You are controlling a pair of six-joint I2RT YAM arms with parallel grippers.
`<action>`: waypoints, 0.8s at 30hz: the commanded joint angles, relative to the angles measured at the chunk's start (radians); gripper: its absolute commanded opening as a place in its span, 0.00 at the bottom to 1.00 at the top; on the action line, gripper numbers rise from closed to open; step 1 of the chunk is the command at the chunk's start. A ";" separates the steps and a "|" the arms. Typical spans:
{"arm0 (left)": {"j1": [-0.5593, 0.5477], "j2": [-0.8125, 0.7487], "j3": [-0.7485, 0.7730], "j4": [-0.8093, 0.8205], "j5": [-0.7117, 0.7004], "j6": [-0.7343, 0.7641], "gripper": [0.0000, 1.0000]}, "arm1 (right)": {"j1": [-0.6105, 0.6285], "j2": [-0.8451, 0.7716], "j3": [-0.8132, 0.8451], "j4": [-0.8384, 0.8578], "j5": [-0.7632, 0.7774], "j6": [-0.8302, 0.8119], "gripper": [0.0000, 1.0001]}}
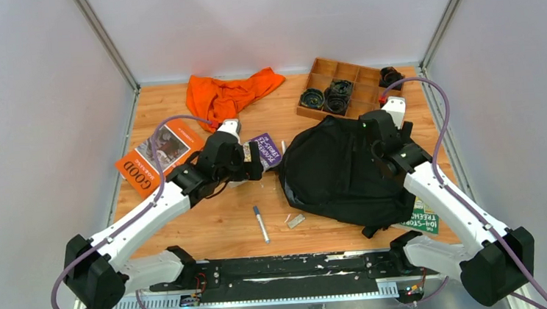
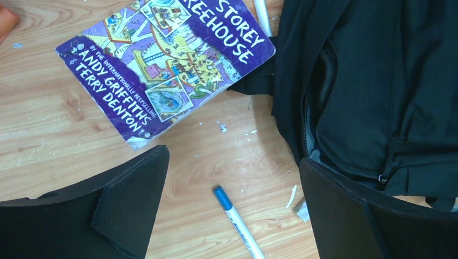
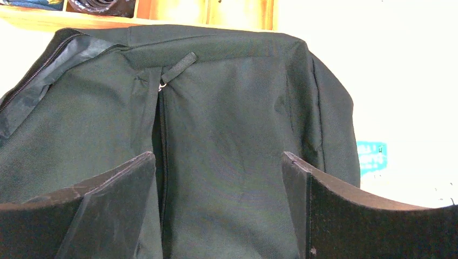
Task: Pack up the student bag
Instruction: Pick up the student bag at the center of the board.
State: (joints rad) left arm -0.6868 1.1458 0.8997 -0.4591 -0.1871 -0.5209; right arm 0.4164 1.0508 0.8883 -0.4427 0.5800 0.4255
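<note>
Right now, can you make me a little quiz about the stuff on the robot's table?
1. True or false: the orange cloth is packed inside the backpack.
2. Where is the purple book? A) inside the backpack B) flat on the table, beside the backpack C) on top of the orange cloth
3. Fill in the gap: the left fingers and the right fingers are both ___, holding nothing.

Key:
1. False. The cloth lies out on the table, apart from the backpack.
2. B.
3. Open.
</note>
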 commanded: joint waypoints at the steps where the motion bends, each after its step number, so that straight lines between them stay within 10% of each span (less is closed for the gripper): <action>1: -0.003 -0.077 -0.052 0.070 -0.035 -0.041 1.00 | 0.014 -0.010 0.008 -0.022 0.037 -0.002 0.90; 14: -0.004 -0.218 -0.084 -0.024 -0.328 -0.152 1.00 | 0.013 -0.043 -0.021 -0.054 0.059 0.074 0.90; 18: -0.003 -0.295 -0.151 0.202 -0.133 -0.050 1.00 | 0.014 -0.067 0.011 -0.105 0.051 0.119 0.90; 24: -0.020 0.022 0.091 0.047 -0.014 0.011 1.00 | 0.015 -0.142 -0.023 -0.064 0.052 0.094 0.90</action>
State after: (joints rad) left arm -0.6910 0.9905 0.8722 -0.4015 -0.2962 -0.5632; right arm 0.4164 0.9592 0.8833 -0.5152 0.6075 0.5091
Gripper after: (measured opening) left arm 0.997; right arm 0.902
